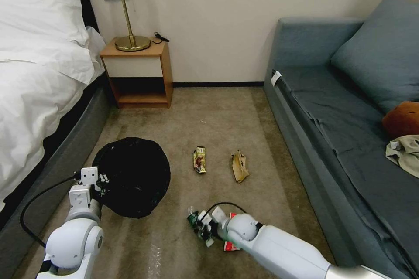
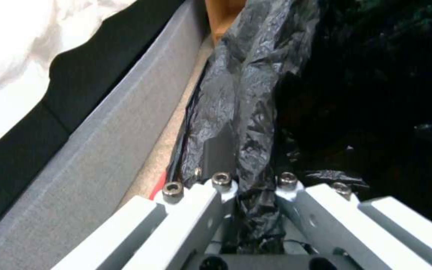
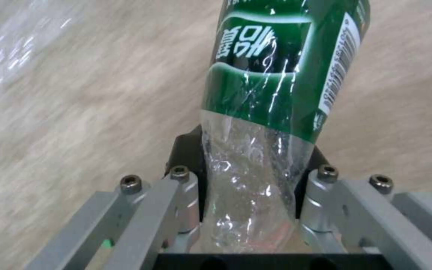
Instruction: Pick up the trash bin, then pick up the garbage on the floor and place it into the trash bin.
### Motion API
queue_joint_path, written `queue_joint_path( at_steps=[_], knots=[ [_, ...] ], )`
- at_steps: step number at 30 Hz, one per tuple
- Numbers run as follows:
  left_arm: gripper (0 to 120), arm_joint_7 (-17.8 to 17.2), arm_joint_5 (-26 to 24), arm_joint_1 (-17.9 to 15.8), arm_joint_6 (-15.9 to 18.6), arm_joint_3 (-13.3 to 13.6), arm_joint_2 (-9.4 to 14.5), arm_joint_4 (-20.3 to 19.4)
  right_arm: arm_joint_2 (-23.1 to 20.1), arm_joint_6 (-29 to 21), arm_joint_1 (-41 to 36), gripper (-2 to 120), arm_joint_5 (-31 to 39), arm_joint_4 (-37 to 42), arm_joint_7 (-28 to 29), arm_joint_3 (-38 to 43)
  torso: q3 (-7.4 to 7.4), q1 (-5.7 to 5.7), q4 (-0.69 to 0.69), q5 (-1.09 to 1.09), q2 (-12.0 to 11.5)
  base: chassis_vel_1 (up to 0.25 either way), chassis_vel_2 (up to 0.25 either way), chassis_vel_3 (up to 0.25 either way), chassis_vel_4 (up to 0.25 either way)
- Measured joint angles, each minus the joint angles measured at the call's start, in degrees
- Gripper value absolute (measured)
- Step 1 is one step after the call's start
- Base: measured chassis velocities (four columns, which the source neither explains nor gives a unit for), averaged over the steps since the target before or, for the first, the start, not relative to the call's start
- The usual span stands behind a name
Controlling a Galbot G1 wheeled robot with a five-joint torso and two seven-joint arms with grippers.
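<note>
Right gripper: nearest to me, low over the carpet, and I have it clamped on the clear bottle; the fingers squeeze its crumpled clear end, so the green label points away from the wrist along the gripper's own line.
Red-white wrapper: on the floor under my right forearm, mostly hidden by it.
Left gripper: I have it pinched on the near-left rim of the trash bin, with black liner bunched between the fingers; the bin sits beside the bed frame.
Key relation: the bin mouth lies to the left of the held bottle and slightly farther out, fairly near it. I judge the drop needs the bottle carried sideways over the rim.
Gold-brown wrapper: farther out, mid-floor, long axis running away from me.
Crumpled brown paper: just right of that wrapper, nearer my right arm than my left.
</note>
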Motion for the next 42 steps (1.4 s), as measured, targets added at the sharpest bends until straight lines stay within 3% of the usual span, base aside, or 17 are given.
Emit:
queue_joint_path(
  at_steps=[14, 20, 29, 34, 37, 42],
  knots=[
    [1, 0.3, -1.4, 1.2, -1.8, -0.9, 1.7, 0.5, -4.1, 0.6, 6.0, 25, 0.2, 1.1, -0.4, 7.0, 0.00, 0.00, -0.01, -0.01, 0.0, 0.000, 0.000, 0.000, 0.000],
    [1, 0.4, -2.1, 0.9, -1.8, -1.0, 1.5, 0.7, -2.7, 0.6, 10.2, 25, 2.3, 1.2, 0.0, 11.5, 0.00, 0.00, 0.02, 0.01, 0.0, 0.000, 0.000, 0.000, 0.000],
    [1, 0.3, -1.9, 0.4, -1.9, -0.4, 1.0, 0.8, -2.0, -0.5, 16.6, 25, 5.5, 5.4, 1.2, 11.7, 0.00, 0.00, 0.00, 0.00, 0.0, 0.000, 0.000, 0.000, 0.000],
    [1, 0.3, -1.8, 0.4, -1.9, -0.4, 1.0, 1.0, -0.7, -2.6, 22.5, 25, 14.5, 11.6, 3.6, 9.9, 0.00, 0.00, -0.01, 0.00, 0.0, 0.000, 0.000, 0.000, 0.000],
    [1, 0.2, -1.7, -0.1, -1.8, -0.2, 0.7, 1.2, 2.8, -4.7, 27.4, 25, 25.0, 15.4, 5.8, 6.2, 0.00, 0.00, 0.01, -0.01, 0.0, 0.000, 0.000, 0.000, 0.000],
    [1, 0.1, -1.5, -0.9, -1.0, 0.4, -0.1, 1.3, 7.2, -5.6, 29.0, 25, 29.5, 16.1, 7.6, 2.4, 0.00, 0.00, 0.02, -0.02, 0.0, 0.000, 0.000, 0.000, 0.000]
  ],
)
